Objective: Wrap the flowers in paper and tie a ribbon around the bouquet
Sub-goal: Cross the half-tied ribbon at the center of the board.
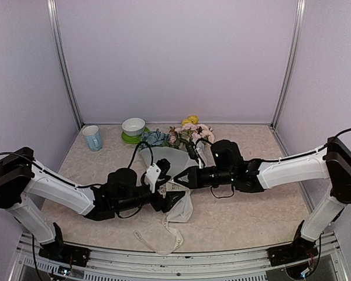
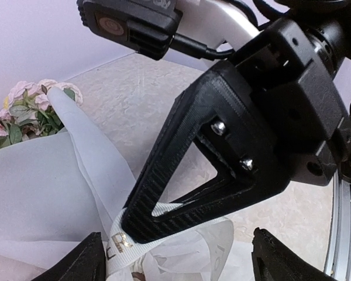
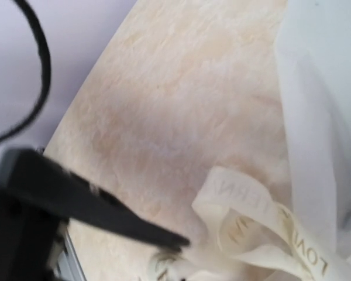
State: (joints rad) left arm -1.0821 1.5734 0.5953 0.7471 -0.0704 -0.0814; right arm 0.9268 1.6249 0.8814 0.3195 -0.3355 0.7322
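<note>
**Tools.** Right gripper (image 2: 137,229): jaws together, apparently clamped on the ribbon (image 2: 124,244) at the narrow end of the bouquet (image 1: 164,157), centre of the overhead frame. Left gripper (image 2: 176,249): jaws wide apart, straddling that same spot and holding nothing.

**Work.** The flowers (image 1: 187,133) pointed toward the top of the frame, with the paper (image 2: 47,175) loosely wrapped round them. A slack ribbon tail lay toward the bottom edge of the table (image 1: 251,216). No finished knot was visible.

**Risks, as judged.**
- One thin pinch alone held the ribbon, so a pull could slip it free or drag the light bouquet.
- The grippers sat almost touching, so closing the left could strike the right finger.
- The left could also seize paper instead of ribbon and tear it.
</note>
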